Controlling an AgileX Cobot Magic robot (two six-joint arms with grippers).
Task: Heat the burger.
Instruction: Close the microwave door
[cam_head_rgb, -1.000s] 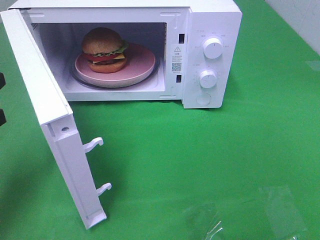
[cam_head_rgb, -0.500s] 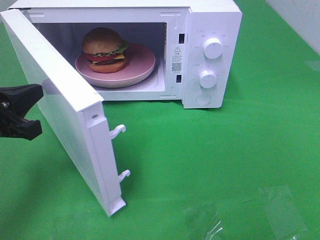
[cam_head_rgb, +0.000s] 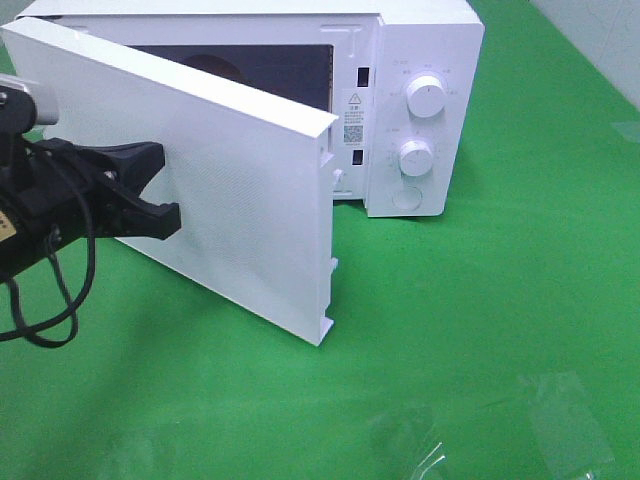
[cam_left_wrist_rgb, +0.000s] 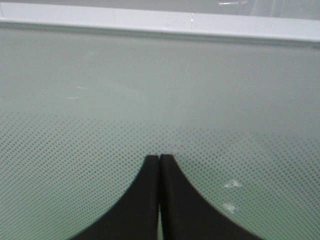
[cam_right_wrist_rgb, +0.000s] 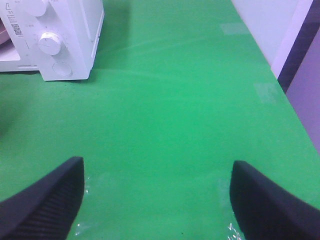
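Note:
The burger is hidden behind the white microwave door (cam_head_rgb: 250, 200), which stands half-shut across the oven's opening. My left gripper (cam_head_rgb: 168, 190) presses against the door's outer face from the left. In the left wrist view its black fingertips (cam_left_wrist_rgb: 150, 165) meet, shut on nothing, right at the dotted door panel (cam_left_wrist_rgb: 160, 90). My right gripper (cam_right_wrist_rgb: 157, 175) does not show in the exterior high view. In its wrist view it is open over bare green cloth, well away from the microwave (cam_right_wrist_rgb: 75, 30).
The microwave body (cam_head_rgb: 420, 40) stands at the back with two white dials (cam_head_rgb: 427, 97) (cam_head_rgb: 415, 157) and a round button (cam_head_rgb: 407, 197) on its right panel. Clear plastic patches (cam_head_rgb: 565, 420) (cam_head_rgb: 405, 440) lie on the green cloth near the front.
The door has swung from wide open to about half-shut, covering the burger and pink plate. My left gripper has come in from the left edge, following the door.

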